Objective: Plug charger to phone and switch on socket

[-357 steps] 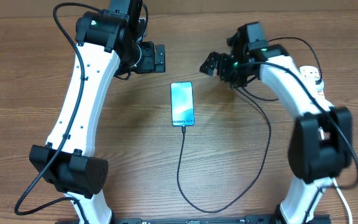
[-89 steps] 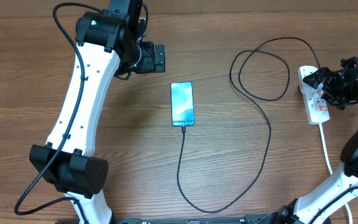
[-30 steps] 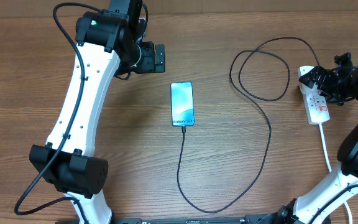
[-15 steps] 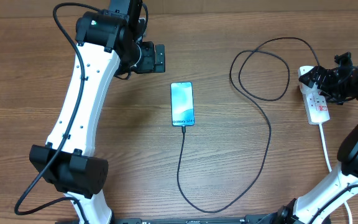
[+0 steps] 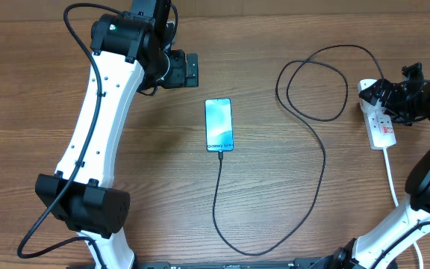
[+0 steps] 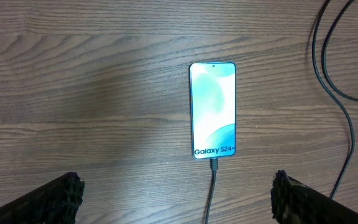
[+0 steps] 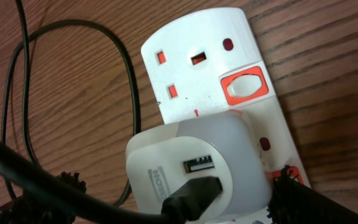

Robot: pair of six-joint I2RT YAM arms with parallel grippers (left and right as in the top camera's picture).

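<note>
The phone point(image 5: 219, 124) lies flat mid-table, its cyan screen lit, and shows in the left wrist view point(image 6: 213, 111). The charger cable point(image 5: 323, 161) runs from the phone's near end point(image 6: 214, 167), loops across the table and ends at the socket point(image 5: 383, 131) at the right edge. In the right wrist view its black plug point(image 7: 191, 194) sits in a white adapter point(image 7: 229, 140) seated in the socket point(image 7: 194, 37), beside a red switch point(image 7: 245, 88). My right gripper point(image 7: 176, 186) is open, fingers either side of the adapter point(image 5: 389, 96). My left gripper point(image 6: 176, 193) is open and empty, held above the table beyond the phone point(image 5: 189, 69).
The socket's thick white lead point(image 5: 391, 175) runs toward the front edge by the right arm's base. The cable's double loop point(image 5: 312, 82) lies between the phone and the socket. The left arm spans the table's left side.
Nothing has moved in the last second. Before that, my right gripper went from beside the phone to the socket at the right edge, and the cable loop now lies on the table.
</note>
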